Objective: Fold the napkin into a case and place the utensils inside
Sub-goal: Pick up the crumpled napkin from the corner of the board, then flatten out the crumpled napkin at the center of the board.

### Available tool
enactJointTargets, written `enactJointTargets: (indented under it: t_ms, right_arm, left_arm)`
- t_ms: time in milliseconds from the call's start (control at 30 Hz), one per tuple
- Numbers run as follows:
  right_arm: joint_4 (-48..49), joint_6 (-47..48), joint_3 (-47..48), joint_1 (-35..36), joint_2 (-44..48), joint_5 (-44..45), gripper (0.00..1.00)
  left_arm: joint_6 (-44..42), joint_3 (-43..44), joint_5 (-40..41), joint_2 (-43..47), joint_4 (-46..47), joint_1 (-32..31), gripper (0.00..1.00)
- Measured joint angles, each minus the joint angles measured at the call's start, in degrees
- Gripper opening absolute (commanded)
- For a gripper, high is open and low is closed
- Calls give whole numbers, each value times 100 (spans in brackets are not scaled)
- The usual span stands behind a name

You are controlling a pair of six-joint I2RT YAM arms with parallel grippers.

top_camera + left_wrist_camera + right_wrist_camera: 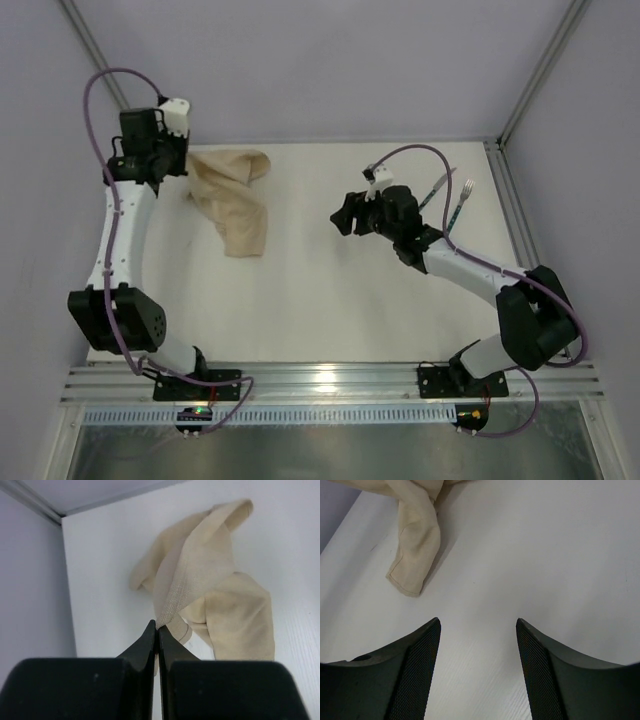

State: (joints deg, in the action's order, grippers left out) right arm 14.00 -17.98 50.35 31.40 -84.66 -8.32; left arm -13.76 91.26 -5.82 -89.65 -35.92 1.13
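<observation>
Napkin (232, 200) lies crumpled and unfolded at the far left of the table (330, 300), so the step in hand is the start: spreading the cloth flat before any fold. Left gripper (157, 628) is clamped tight on a hemmed edge of it. Right gripper (479, 625) hovers mid-table, jaws wide apart, nothing between them, a loose napkin corner ahead. The 2 utensils (462, 205) sit side by side at far right, well apart from the cloth. Next move likely calls for the right gripper to pinch a 2nd corner, then both arms pull apart to flatten.
</observation>
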Motion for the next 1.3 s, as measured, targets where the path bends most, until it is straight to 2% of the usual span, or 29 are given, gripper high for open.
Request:
enactJointTargets:
  t_ms: [100,233,400,600,633,667,700,767,900,1033,1133,1167,1233,1300]
  right_arm:
    - [-50,2,52,-2,234,7,66]
    - [-219,-2,170,-66,422,4,66]
    - [-669,-98,192,-426,732,-22,65]
    - [-1095,-433,-210,-1650,1521,-173,65]
    - [-1207,-452,-306,-1816,1665,-144,65]
    - [-1325,-466,-378,-1915,1775,-116,65]
    - [-1434,-463,-431,-1945,1843,-103,67]
    - [-1670,-431,-446,-1921,1843,-125,71]
    - [-2188,-249,-503,-1915,1499,-74,78]
    - [-2378,-120,-479,-1401,960,-66,79]
    - [-2551,-22,-280,-957,426,-66,78]
    - [-2559,-9,-214,-835,256,-87,78]
    - [-2544,4,-168,-619,11,-138,78]
    - [-2546,-2,-170,-461,-136,-188,77]
  left_arm:
    - [-66,651,-192,348,-549,319,0]
    - [-127,1467,-538,542,-1198,-170,0]
    - [-175,1858,-713,229,-1585,-1759,0]
    - [-284,1932,-820,-1237,-1893,-3694,1]
    - [-348,1965,-822,-1563,-1923,-4017,10]
    - [-442,1996,-824,-1893,-1952,-4325,24]
    - [-525,2028,-835,-2205,-1978,-4603,61]
    - [-734,2035,-927,-2730,-2085,-5073,99]
    - [-1027,1967,-1381,-2946,-2564,-5348,99]
    - [-1187,1364,-1725,-2210,-2627,-4996,99]
    - [-1165,761,-1851,-1180,-2643,-4236,76]
    - [-1121,577,-1919,-852,-2618,-3842,62]
    - [-1027,269,-2004,-358,-2583,-3058,54]
    - [-977,-87,-2044,-55,-2490,-2164,56]
